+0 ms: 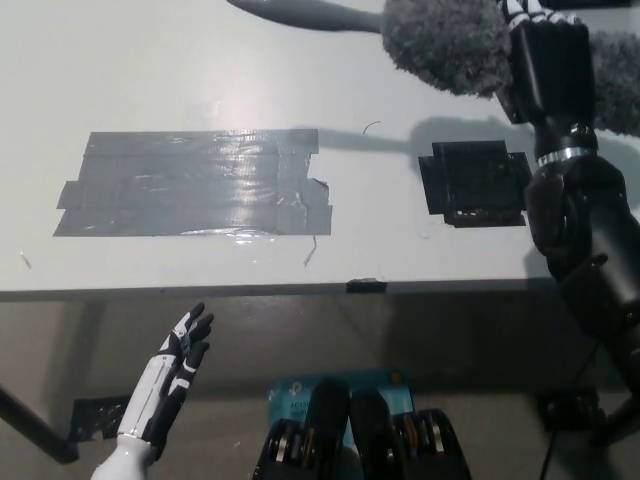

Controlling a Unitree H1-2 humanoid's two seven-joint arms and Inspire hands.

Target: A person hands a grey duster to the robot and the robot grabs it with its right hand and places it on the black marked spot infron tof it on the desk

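The grey duster [450,42] is held in the closed black right hand [545,65], lifted above the desk [150,80] near the black marked spot [475,183]. The white left hand [165,385] is kept open, below the desk edge.

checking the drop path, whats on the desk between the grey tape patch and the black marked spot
Nothing in the head view: bare white desk separates the grey tape patch from the black marked spot, crossed only by the shadow of the duster.

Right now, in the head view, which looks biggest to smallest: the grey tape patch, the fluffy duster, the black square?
1. Grey tape patch.
2. Grey duster, partly cut off at the top edge and raised nearer the camera, so unsure.
3. Black marked spot.
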